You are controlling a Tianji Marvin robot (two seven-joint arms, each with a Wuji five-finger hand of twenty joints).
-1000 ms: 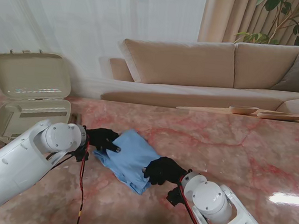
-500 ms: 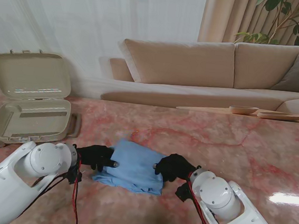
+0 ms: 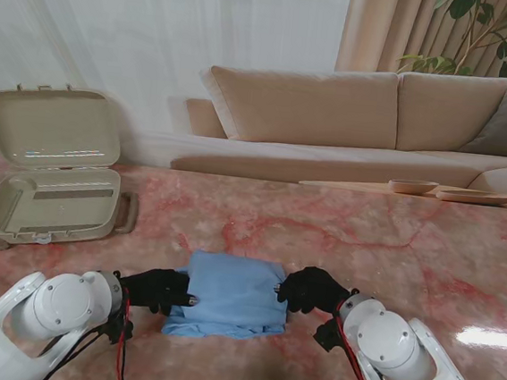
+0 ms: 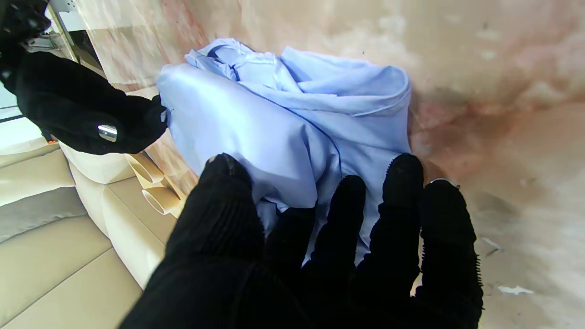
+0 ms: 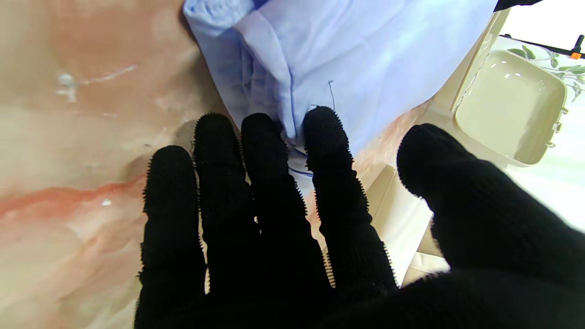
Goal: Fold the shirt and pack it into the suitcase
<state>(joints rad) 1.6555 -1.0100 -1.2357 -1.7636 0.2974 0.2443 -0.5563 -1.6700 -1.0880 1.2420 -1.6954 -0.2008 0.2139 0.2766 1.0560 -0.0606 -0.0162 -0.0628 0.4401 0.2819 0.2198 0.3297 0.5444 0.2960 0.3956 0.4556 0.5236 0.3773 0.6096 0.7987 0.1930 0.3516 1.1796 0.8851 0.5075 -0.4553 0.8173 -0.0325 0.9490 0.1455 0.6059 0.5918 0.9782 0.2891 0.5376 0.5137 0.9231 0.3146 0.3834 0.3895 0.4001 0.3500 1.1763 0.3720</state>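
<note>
Here, the folded blue shirt (image 3: 230,296) lies on the marble table (image 3: 409,250) between two black-gloved hands. The left hand (image 3: 159,289) and right hand (image 3: 311,290) press its opposite edges, fingers nearly straight, the left gripping the cloth. Only the stand view shows the whole open suitcase (image 3: 53,171), far left.

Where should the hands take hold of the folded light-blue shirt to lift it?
Probably by the two short side edges of the folded light-blue shirt, left hand from its left, right hand from its right: both already flank the flat bundle, and loose layers gather nearest me.
</note>
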